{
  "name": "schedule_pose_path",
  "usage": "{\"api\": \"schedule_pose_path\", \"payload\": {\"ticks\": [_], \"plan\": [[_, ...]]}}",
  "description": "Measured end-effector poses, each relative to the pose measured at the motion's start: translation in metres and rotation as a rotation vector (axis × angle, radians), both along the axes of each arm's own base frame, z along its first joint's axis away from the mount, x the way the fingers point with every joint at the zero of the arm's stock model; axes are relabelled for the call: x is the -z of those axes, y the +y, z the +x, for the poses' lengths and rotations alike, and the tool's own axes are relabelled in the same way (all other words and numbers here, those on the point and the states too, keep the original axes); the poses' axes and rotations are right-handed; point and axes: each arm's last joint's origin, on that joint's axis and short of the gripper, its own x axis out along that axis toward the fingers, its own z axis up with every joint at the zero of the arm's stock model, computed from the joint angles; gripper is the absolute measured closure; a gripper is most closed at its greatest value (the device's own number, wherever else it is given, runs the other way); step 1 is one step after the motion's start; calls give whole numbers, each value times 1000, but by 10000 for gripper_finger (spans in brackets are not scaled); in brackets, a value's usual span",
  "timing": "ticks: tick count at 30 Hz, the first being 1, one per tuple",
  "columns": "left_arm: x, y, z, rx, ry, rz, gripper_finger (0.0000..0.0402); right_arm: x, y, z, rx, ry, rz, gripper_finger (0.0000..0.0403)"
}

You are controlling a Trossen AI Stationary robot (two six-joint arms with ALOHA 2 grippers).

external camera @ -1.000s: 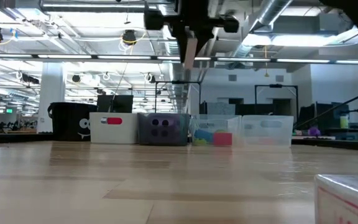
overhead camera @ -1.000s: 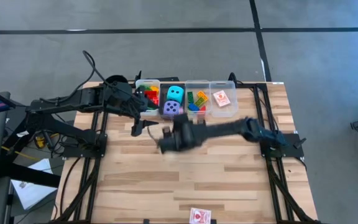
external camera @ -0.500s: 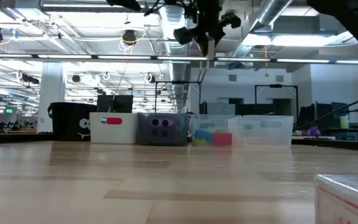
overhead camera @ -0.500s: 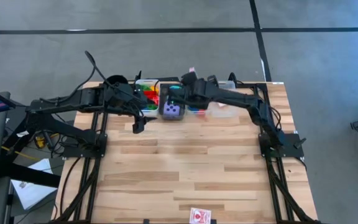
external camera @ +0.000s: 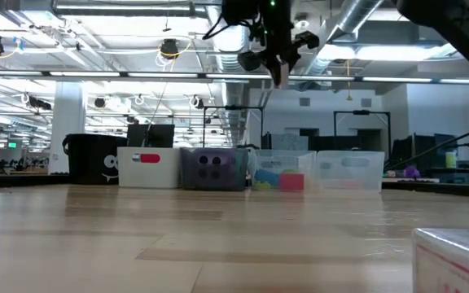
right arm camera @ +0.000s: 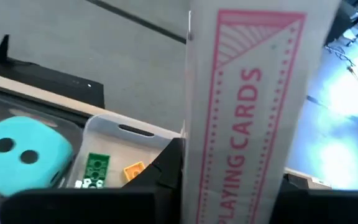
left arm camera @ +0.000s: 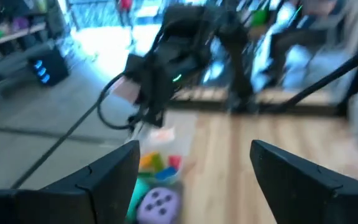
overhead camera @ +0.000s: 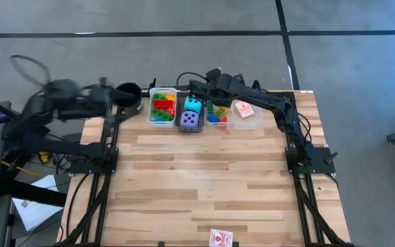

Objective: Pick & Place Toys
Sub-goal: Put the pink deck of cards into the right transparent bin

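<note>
**High view: card pack held just short of the rightmost bin**

High view shows the right claw (overhead camera: 214, 74) up over the back row of bins, clamped shut on a pack of playing cards (right arm camera: 244, 106). The right wrist view gives the pack close up: a white cardboard box with a red printed border and lettering, flat-faced and square-edged, standing on end between the dark fingers (right arm camera: 166, 168), its long axis running up out of the grip.

What the coming move turns on: the card bin (overhead camera: 247, 114), which already holds one red-white pack (overhead camera: 244, 108), lies at about four o'clock from the claw, just beside it, while the bin directly below holds small glossy bricks (overhead camera: 216, 110). I judge a short shift that way is needed before letting go, and the pack's upright pose means it may tip as it lands.

The two rightmost bins are thin clear plastic with rounded rims. The cyan die (overhead camera: 193, 104) and purple die (overhead camera: 190, 120) look soft and matte, with dark pips.

The left claw (left arm camera: 191, 168) is spread wide and empty, pulled back over the desk's back-left corner, well apart. Another pack (overhead camera: 221, 238) lies flat at the desk's six o'clock edge.
</note>
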Motion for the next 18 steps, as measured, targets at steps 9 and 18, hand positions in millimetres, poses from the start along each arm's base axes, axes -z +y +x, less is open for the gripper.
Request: {"api": "schedule_pose_path", "payload": {"ticks": [9, 18], "plan": [[37, -9, -43, 35, -139, -134, 103, 27, -21, -11, 48, 74, 127, 342], [61, -6, -21, 43, -207, -206, 103, 68, -28, -67, 175, 187, 346, 342]]}}
